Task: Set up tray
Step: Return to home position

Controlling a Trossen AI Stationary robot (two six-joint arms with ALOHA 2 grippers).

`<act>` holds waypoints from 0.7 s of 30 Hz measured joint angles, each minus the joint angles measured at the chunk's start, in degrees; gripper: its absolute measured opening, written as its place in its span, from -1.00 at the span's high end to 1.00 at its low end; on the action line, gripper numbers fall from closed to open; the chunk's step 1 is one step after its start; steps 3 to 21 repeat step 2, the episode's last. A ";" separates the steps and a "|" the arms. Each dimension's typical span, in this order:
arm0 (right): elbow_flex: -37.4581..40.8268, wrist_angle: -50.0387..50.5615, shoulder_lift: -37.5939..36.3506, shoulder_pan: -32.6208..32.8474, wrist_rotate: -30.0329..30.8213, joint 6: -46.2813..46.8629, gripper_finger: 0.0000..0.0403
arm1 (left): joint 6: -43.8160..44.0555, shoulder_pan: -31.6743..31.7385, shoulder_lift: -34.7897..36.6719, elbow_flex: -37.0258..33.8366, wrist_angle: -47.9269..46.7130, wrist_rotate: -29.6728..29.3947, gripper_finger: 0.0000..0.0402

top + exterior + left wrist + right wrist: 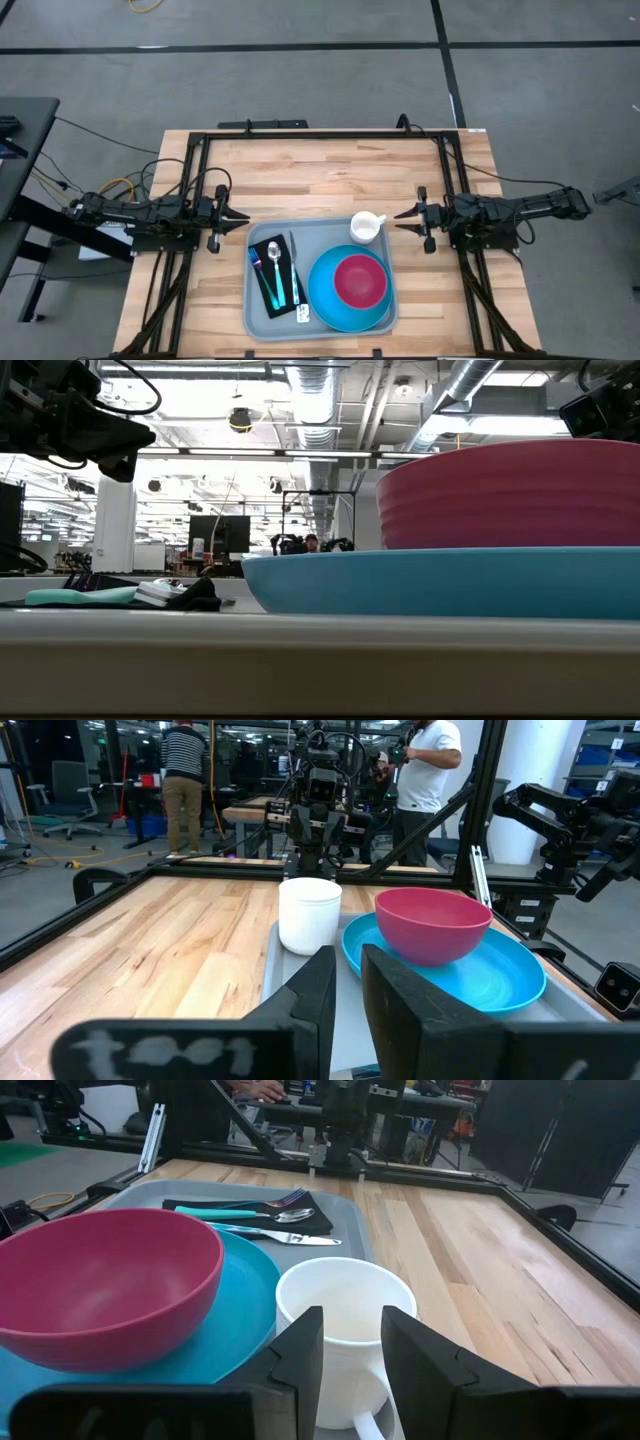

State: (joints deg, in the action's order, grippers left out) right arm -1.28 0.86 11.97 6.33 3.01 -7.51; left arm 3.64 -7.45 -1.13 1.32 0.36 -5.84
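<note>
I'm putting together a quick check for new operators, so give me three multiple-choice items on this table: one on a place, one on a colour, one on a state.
1. On the tray, where does the pink bowl sit?
A. on the tray's bare floor
B. on the blue plate
C. tipped over its rim

2. What colour is the mug?
A. white
B. black
C. yellow

3. What state are the grippers in?
A. the left one shut on a fork
B. the right one shut on the mug
C. left gripper and right gripper both empty, the left nearly shut, the right part open, either side of the tray

Answers: 1 B, as the high view shows the bowl inside the plate's rim. 2 A, as it is white in the high view and both wrist views. 3 C, as each wrist view shows a gap between the fingers with nothing in it.
</note>
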 joint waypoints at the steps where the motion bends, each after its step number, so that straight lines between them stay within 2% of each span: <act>1: 0.00 0.00 0.01 0.00 -0.01 0.00 0.52 | 0.00 0.01 0.01 0.00 0.00 -0.01 0.80; 21: 0.00 0.00 0.00 0.00 0.00 0.00 0.52 | 0.00 -0.02 0.01 -0.01 0.00 0.01 0.80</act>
